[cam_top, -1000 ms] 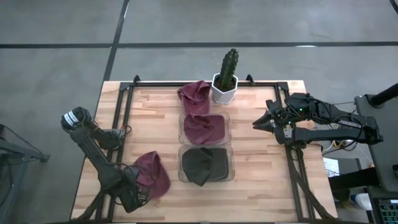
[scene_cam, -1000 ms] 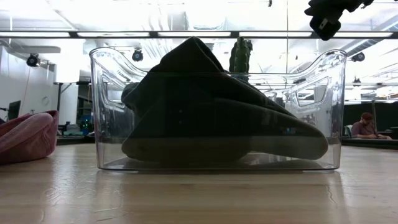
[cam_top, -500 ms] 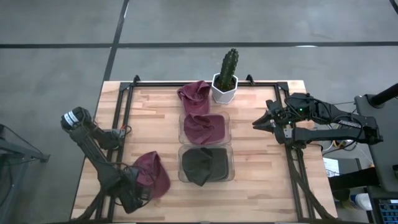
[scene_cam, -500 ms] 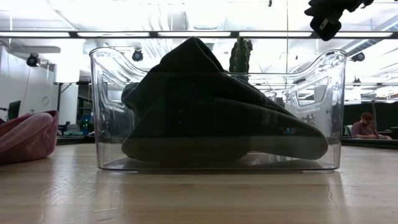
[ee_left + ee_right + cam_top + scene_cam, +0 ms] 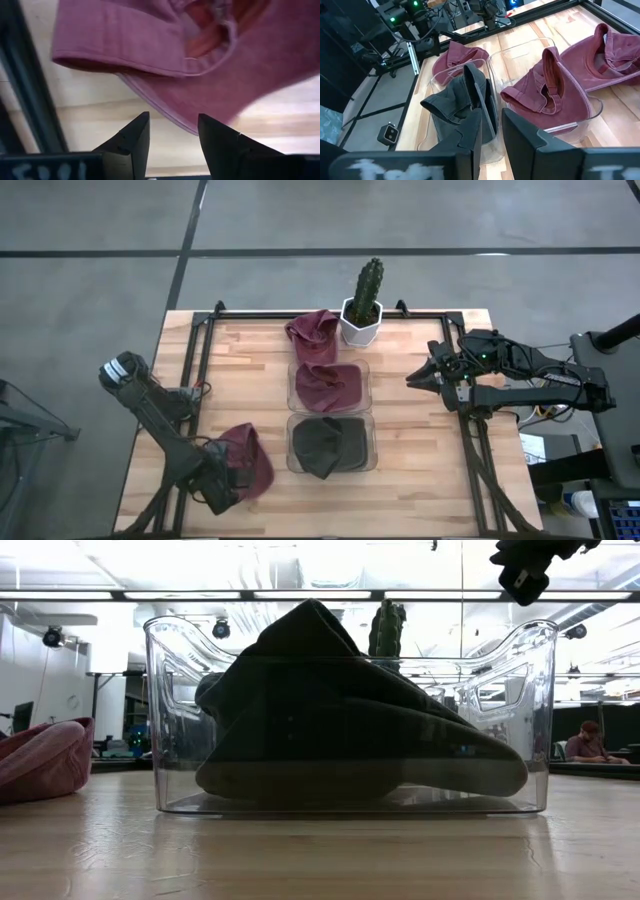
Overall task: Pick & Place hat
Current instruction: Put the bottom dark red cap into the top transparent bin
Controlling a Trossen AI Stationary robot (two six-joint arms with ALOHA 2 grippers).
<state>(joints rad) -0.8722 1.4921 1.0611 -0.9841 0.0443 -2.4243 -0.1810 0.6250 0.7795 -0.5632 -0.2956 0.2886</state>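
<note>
A maroon hat lies on the wood at the table's near left; it also shows in the low view. My left gripper is low beside it and open. The hat's brim edge reaches into the gap between the fingertips. My right gripper hangs above the table's right side, facing the bins. Only a narrow gap shows between its fingers, with nothing in it. A dark grey hat fills the near clear bin. Another maroon hat sits in the far bin. My left gripper's open fingers come in low and pointing nearly straight down, from the table's near left corner. The brim edge of the maroon hat runs close by one fingertip; I cannot tell whether they touch. The hat rests on the table.
A third maroon hat lies on the table behind the bins, next to a cactus in a white pot. Black rails run along the table's left, right and far sides. Bare wood lies between the bins and my right arm.
My left gripper has shifted slightly toward the table's far edge, beside the maroon hat. The hat lies where it was.
</note>
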